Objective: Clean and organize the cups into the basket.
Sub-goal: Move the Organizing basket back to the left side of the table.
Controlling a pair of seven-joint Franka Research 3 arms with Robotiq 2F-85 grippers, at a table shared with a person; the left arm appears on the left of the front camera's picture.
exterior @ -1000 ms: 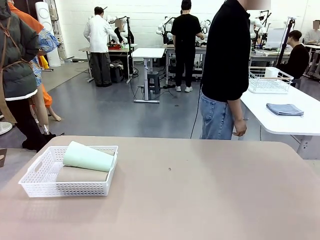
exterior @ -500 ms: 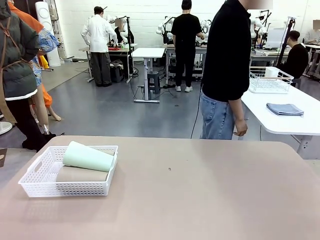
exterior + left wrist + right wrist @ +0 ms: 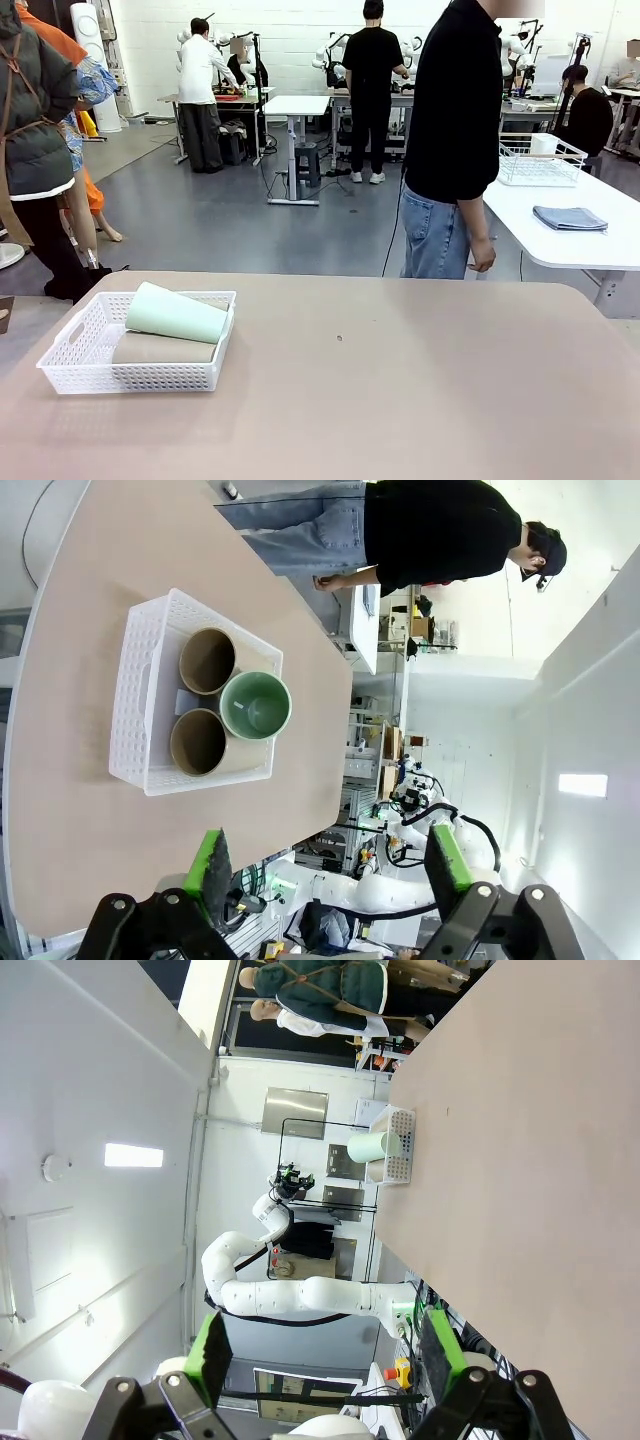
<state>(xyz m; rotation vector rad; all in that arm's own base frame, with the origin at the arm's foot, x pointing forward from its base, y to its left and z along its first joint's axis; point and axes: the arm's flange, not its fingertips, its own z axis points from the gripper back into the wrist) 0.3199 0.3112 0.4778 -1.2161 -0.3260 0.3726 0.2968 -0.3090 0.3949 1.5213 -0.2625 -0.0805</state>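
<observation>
cups (image 3: 225, 715) stacked sideways, white lattice basket (image 3: 70, 375)

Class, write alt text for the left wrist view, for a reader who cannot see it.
A white lattice basket on a beige table holds three cups lying on their sides, mouths toward the camera: two tan-brown cups with a mint green cup resting on them. The left claw hangs open above the table, and a person stands at the far edge.
</observation>
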